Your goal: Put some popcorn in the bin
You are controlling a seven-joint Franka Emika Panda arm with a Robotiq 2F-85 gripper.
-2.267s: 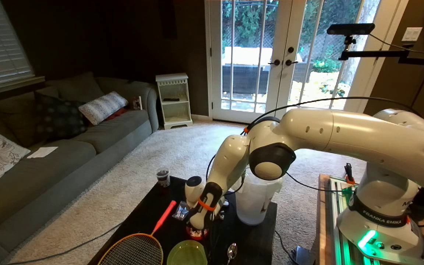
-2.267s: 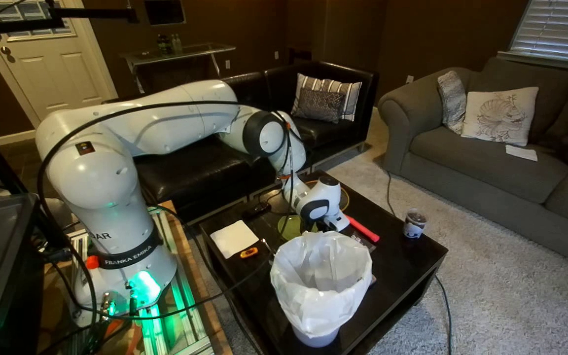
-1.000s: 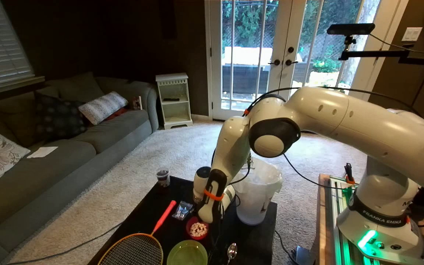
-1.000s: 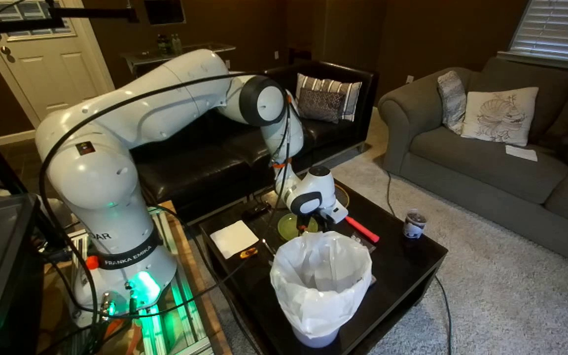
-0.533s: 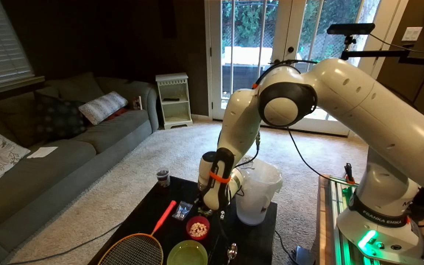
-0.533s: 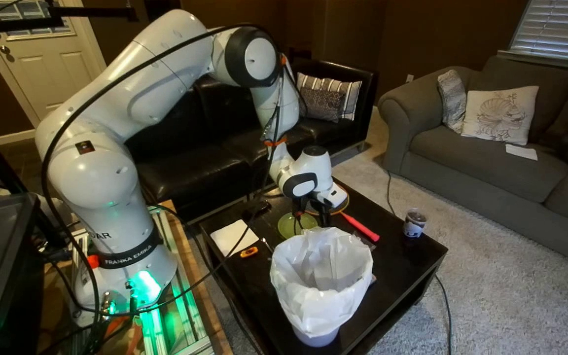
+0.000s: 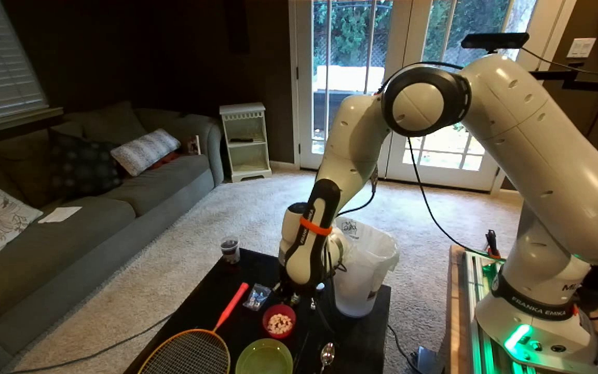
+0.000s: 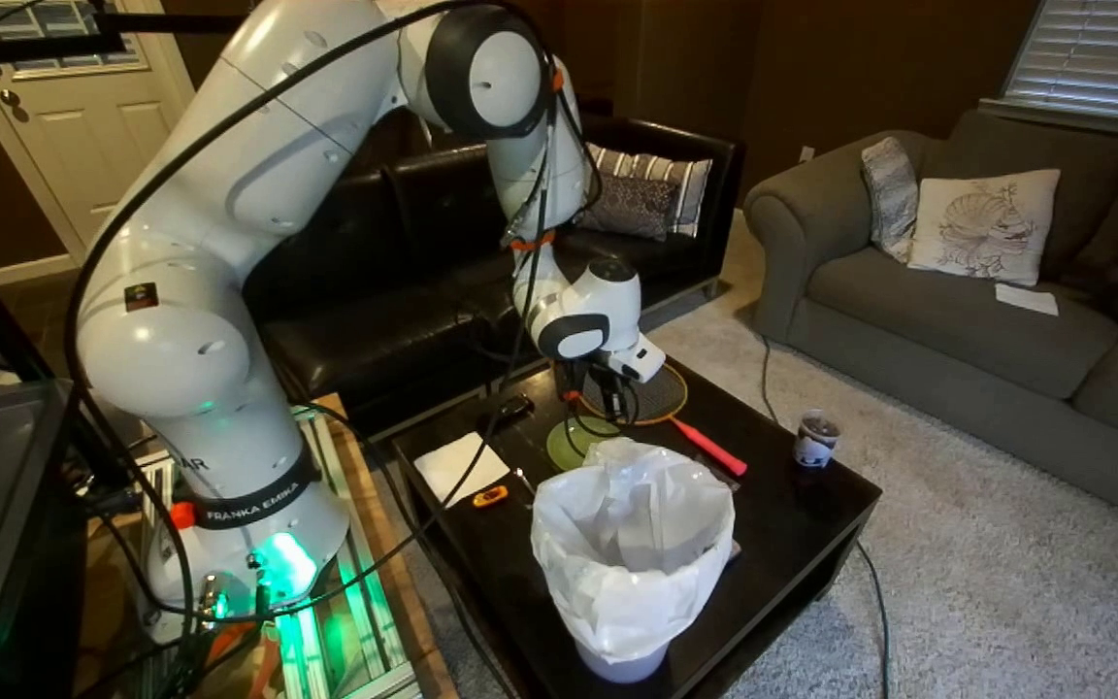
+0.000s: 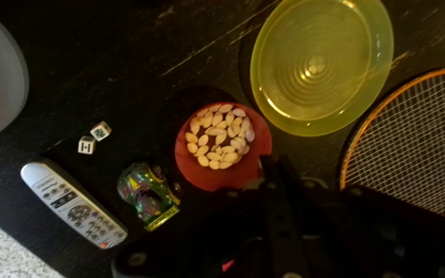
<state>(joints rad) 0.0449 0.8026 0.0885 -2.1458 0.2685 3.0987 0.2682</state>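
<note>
Pincer [image 9: 276, 159]: right of centre in the wrist view, jaws drawn close together, tips overlapping the edge of the red bowl [image 9: 207, 178] in the picture; whether a piece was pinched between them could not be told.

Popcorn [image 9: 221, 136]: many pale pieces, lying in the red bowl, mid-frame in the wrist view.

Bin [image 7: 361, 285]: translucent white, upright on the worktop [image 8: 772, 529], lower right of centre in an exterior view; a white liner [image 8: 632, 553] hung over its rim.

Step in hand, as judged: carrying a pinch of popcorn to the bin. Good handling called for checking the grip first; if bare, a straight descent into the heap. If loaded, a rise above the liner, a slow crossing, release over mid-mouth. Small pieces seemed likely to slip.

Surroundings, wrist view: toy car [image 9: 141, 185], just beside the bowl; two dice [image 9: 86, 146] and remote control [image 9: 73, 206], left; green dish [image 9: 319, 77], upper right; racket [image 9: 415, 143], right edge.

Obstacle, as judged: the liner's crumpled edge, liable to snag.
</note>
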